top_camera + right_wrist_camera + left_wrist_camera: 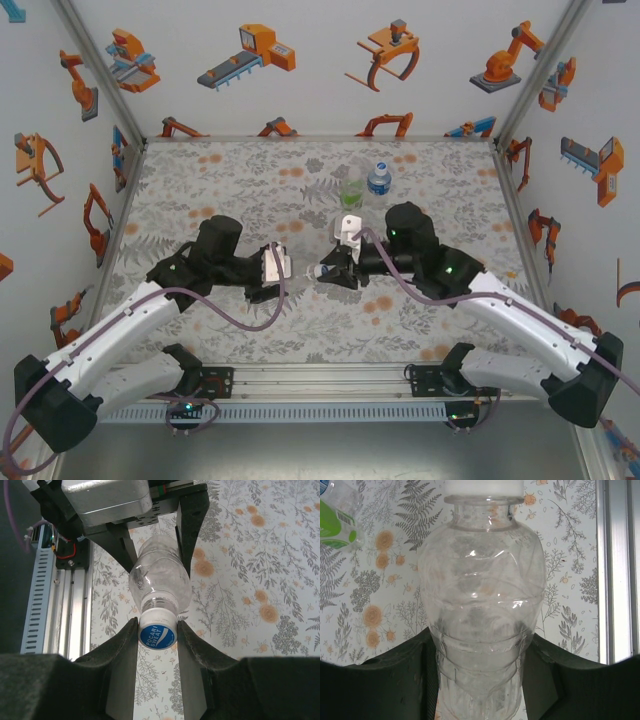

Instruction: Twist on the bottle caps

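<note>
A grey flowery mat (250, 190) with orange spots lies under everything, and the walls (300, 80) around it show pictures of orange robots. Above the middle of the mat the two grippers meet. The left gripper (283, 266) is shut tight around the body of the clear bottle (480, 595). The bottle is held on its side in the air, with its neck pointing at the other gripper. The right gripper (157, 632) is pinched shut on the cap (157, 629), with one finger (122, 645) on each side. The cap sits on the bottle's neck. It is white round the side and blue on top. I cannot tell how far it is screwed on.

Some things could go wrong from here. If the cap sits a bit crooked, turning it could jam it. If the left grip is too weak, the bottle could spin along with the cap, and the cap would never get tight. The bottle looks thin and soft, so a hard squeeze could dent it. The cap is small and smooth, so the fingers could slip off it.

A green bottle (351, 192) and a blue-labelled bottle (378, 180) stand just beside each other near the right arm (510, 310). A wide swing could knock them over.
</note>
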